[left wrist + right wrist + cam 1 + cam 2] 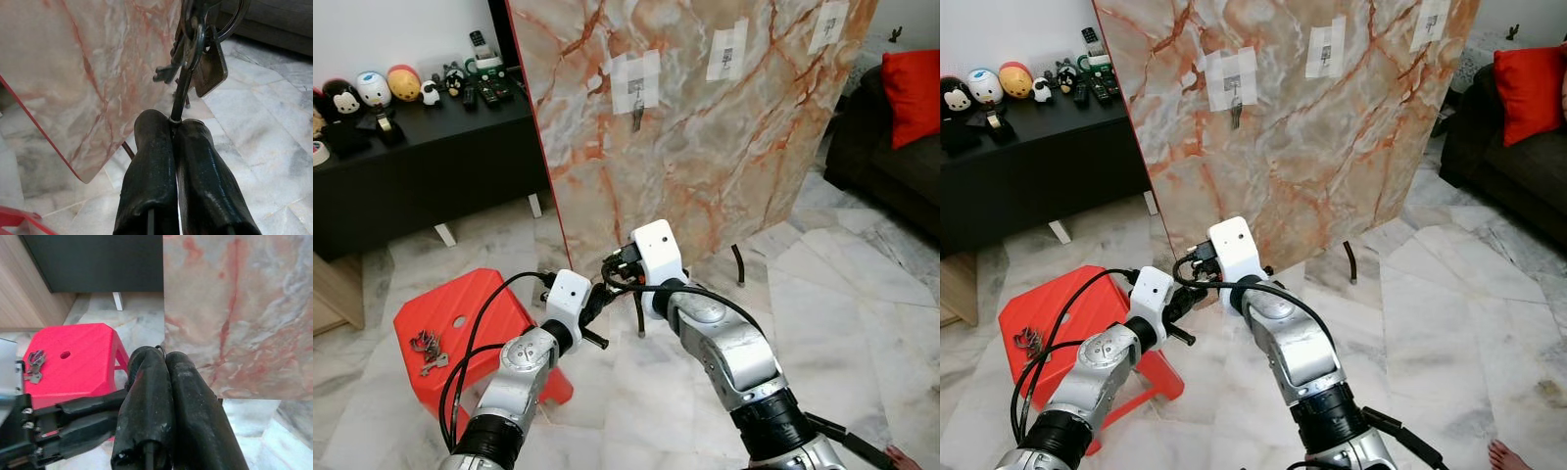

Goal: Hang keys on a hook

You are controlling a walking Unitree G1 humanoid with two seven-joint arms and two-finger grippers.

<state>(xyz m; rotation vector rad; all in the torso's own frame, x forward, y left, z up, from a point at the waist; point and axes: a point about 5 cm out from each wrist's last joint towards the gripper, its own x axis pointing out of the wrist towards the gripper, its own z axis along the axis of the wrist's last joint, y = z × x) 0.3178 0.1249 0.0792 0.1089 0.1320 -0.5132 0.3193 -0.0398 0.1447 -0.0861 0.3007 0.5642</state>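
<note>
Left gripper [172, 128] pinched on key bunch [198, 58]

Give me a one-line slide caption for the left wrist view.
Left gripper pinching a key bunch by its ring, before the marble panel.

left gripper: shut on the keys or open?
Shut. The left gripper has its fingers pressed together on a ring of the key bunch, which hangs beyond the tips.

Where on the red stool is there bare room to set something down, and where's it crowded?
The red stool is bare across its top beyond the centre hole, towards the marble panel. Its near left corner is crowded by a bunch of keys. The left gripper, fingers shut on another key bunch, hangs off the stool's right edge.
</note>
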